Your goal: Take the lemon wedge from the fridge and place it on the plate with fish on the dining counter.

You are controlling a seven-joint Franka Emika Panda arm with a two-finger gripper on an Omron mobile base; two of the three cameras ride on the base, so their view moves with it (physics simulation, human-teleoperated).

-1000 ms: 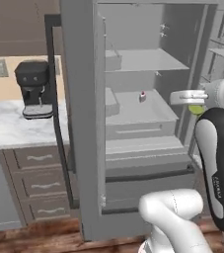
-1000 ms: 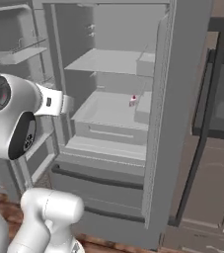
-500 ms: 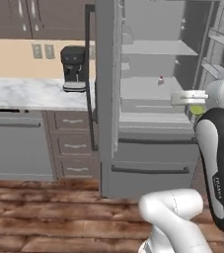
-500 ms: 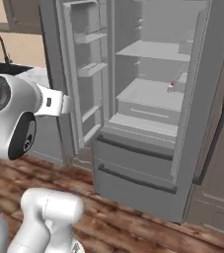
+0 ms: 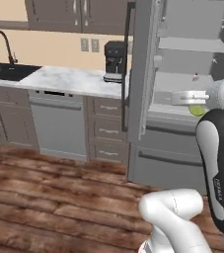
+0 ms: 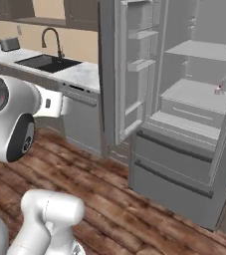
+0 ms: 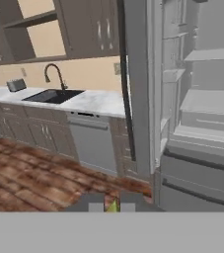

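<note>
So the tall grey French-door fridge (image 5: 182, 99) runs off the right edge and top in the left base view, so its far door and upper shelves are cut away. Same deal in the right base view, top and right side chopped. There's a tiny red-and-white item on the fridge shelf (image 6: 218, 89), way too small to tell what it is. The tiny yellow-green lemon wedge (image 7: 113, 206) is just a sliver between the two dark finger tips of the gripper (image 7: 112, 203), mostly hidden. The dark sink basin (image 5: 5, 71) gets clipped at the left edge.
</note>
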